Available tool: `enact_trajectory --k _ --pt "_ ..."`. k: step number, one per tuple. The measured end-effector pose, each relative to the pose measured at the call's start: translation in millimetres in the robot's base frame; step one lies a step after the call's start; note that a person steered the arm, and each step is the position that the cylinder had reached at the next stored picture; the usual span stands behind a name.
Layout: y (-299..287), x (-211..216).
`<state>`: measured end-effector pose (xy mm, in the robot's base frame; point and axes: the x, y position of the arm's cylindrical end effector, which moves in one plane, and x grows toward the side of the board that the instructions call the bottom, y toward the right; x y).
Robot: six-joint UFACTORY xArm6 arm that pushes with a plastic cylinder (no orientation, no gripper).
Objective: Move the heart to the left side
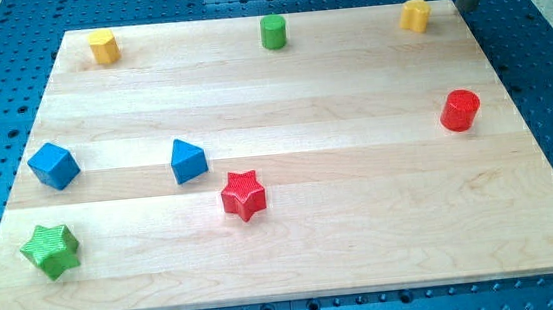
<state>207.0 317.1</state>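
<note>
A small yellow block [415,14], seemingly heart-shaped, sits near the top right corner of the wooden board [364,238]. My tip [466,7] is at the board's top right edge, just to the right of this yellow block and a short gap away from it. A second yellow block [103,47], whose shape is hard to make out, sits near the top left corner.
A green cylinder [273,32] is at top centre. A red cylinder [460,110] is at the right. A blue cube [54,165], a blue triangular block [188,161], a red star [243,195] and a green star [50,250] lie at left and centre.
</note>
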Motion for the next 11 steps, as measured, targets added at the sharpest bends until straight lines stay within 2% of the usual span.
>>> enact_trajectory --k 2,4,5,6,7,11 --pt "-33 14" --pt "-16 31" --pt "-59 32" --pt "-68 20" --pt "-107 24" --pt "-114 9"
